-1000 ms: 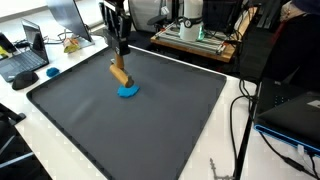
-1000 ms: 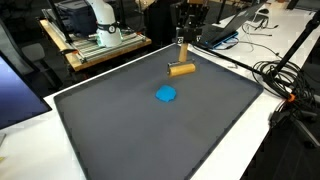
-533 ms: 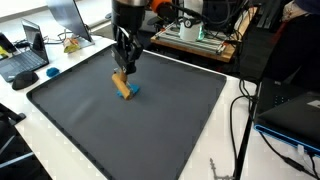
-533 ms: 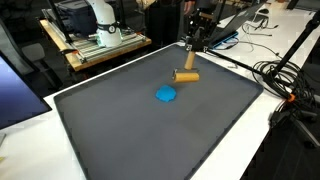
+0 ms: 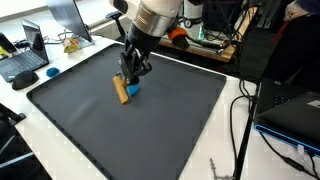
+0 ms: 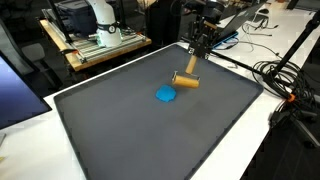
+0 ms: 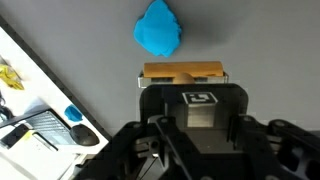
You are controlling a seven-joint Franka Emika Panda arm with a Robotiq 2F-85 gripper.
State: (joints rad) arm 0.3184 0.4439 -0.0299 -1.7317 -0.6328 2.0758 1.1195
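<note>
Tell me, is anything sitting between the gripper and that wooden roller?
Nothing visible does. The gripper is shut on the wooden roller's handle. The blue lump lies on the dark mat just beyond the roller, not between them.

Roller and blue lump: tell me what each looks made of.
The roller looks like unfinished wood: tan, matte, darker streaks. The blue lump may be soft clay or foam: matte, uneven rounded surface, too blurred to be sure.
</note>
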